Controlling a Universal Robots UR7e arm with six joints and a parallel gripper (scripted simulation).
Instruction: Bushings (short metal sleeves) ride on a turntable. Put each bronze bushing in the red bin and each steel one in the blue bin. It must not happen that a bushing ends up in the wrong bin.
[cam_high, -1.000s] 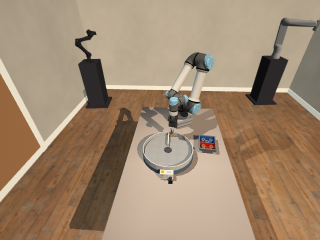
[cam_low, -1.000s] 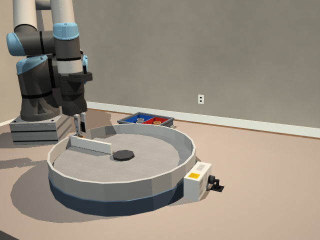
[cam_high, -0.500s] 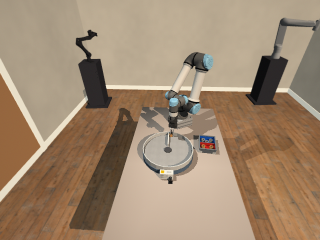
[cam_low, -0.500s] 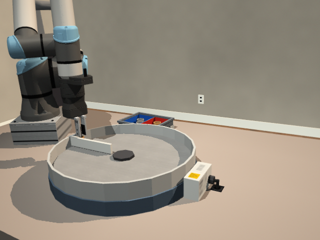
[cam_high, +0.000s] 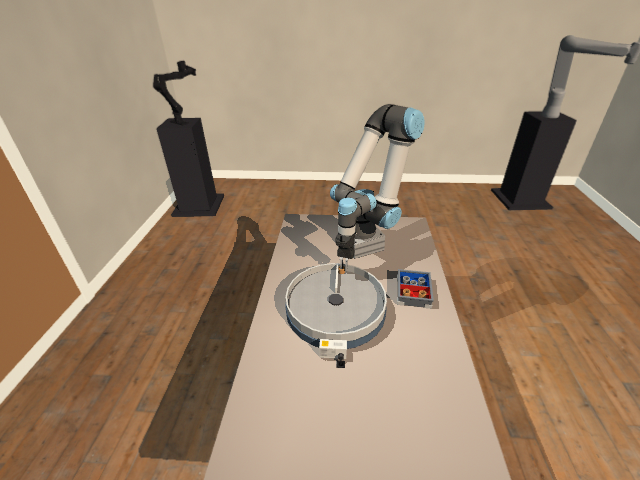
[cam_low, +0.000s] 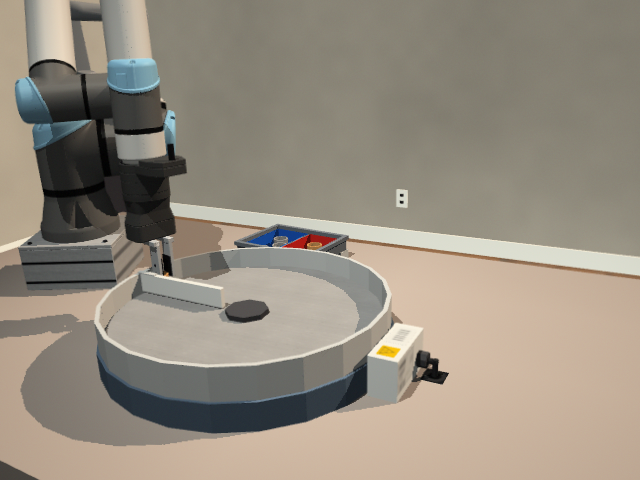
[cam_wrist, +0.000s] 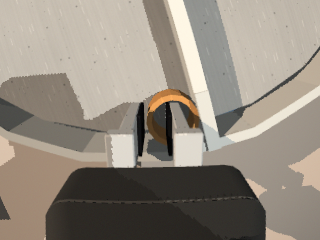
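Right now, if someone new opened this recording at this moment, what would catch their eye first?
First, the arm bent low over the far rim of the big round turntable, its gripper reaching down inside the wall. There one finger stands inside a lone bronze bushing beside the white divider bar, not yet closed on it. To the right, the small bin tray shows bright blue and red compartments already holding bushings.

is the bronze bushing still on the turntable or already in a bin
On the turntable. The bronze bushing lies by the rim beside the white bar, the gripper lowered around its wall.
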